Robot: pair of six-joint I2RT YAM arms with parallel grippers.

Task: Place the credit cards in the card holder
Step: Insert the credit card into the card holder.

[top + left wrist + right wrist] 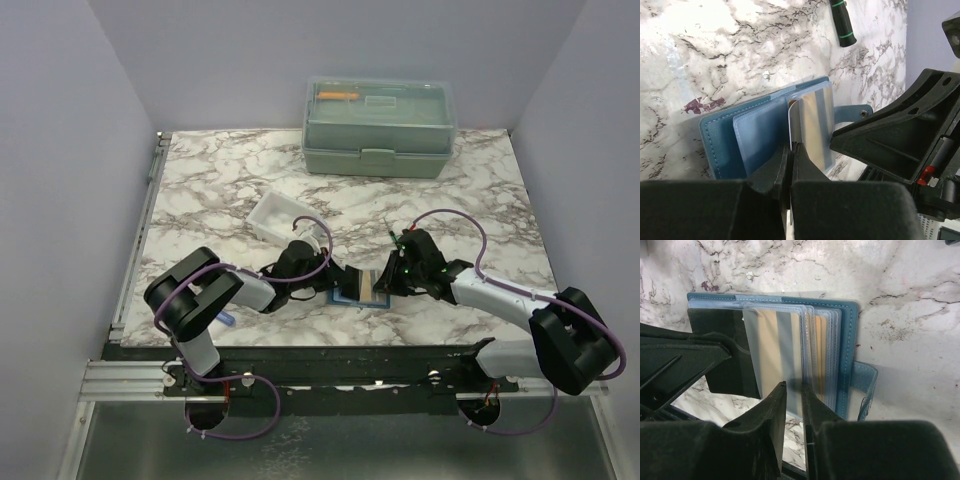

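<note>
**Card held at open holder**

Blue card holder [720, 145] lies open on marble table [220, 190], between the arms. L gripper [791, 150] is pinched tight on an upright credit card [815, 125]. R gripper [792, 390], nearly closed, apparently nips a clear sleeve [815, 355].

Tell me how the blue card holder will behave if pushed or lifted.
Probably light and slides easily: the card holder lies flat on the smooth marble table. Its clear sleeves look thin and glossy, so likely floppy and slippery, fanning open if lifted.

Pen [842, 22] cropped by top edge; card [812, 125] lower end hidden inside left gripper [791, 147]; card holder [362, 290] mostly covered overhead.
</note>
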